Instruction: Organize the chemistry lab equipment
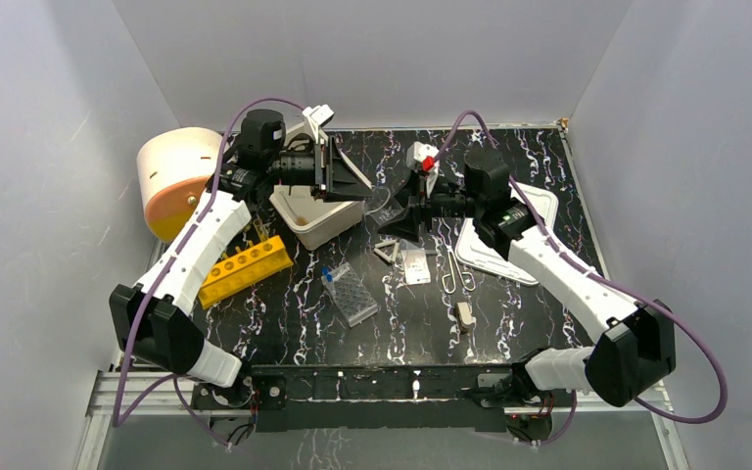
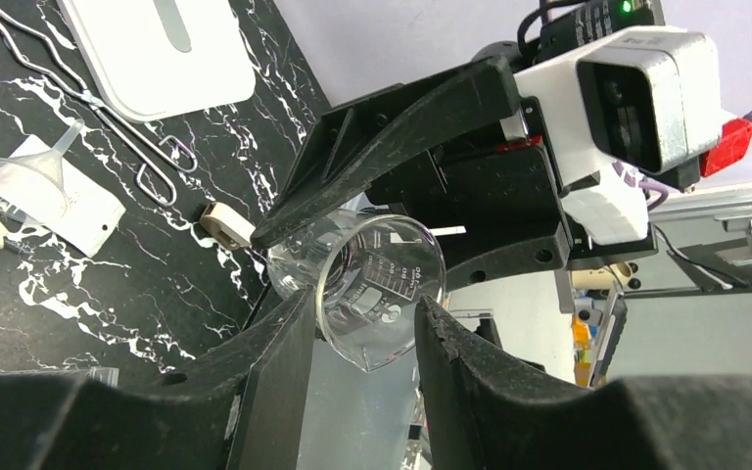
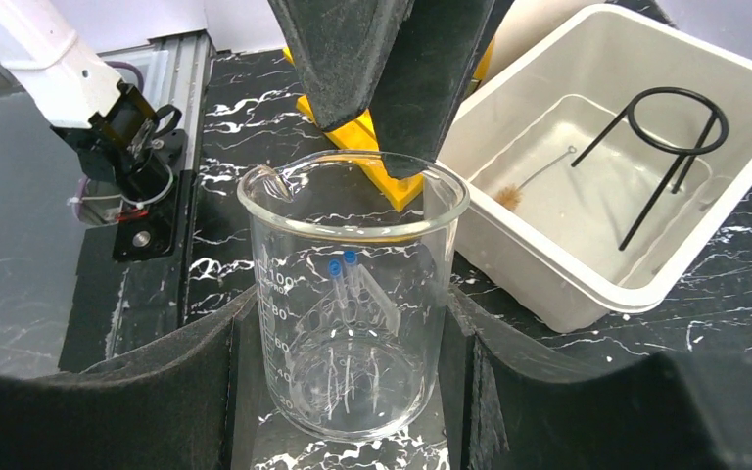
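Observation:
The small clear beaker [image 3: 352,294] [image 1: 385,204] [image 2: 382,284] is held in the air near the tub. My right gripper [image 3: 350,313] [image 1: 397,211] is shut on its lower walls, one finger pressed against each side. From above, my left gripper [image 2: 360,299] [image 1: 357,186] is closing on the beaker at its rim. A black wire stand [image 3: 671,147] lies inside the beige tub [image 3: 529,264]. The yellow tube rack [image 1: 245,266] and the clear well tray [image 1: 352,294] rest left of centre. The white triangle [image 1: 387,253] and a wooden clamp [image 1: 464,315] lie in front.
The white lid [image 1: 509,230] lies flat under my right arm. Wire tongs [image 1: 455,266] and a bagged funnel [image 2: 24,181] lie near the middle. A large beige drum [image 1: 176,176] stands at the far left. A small brush [image 3: 534,176] lies in the tub.

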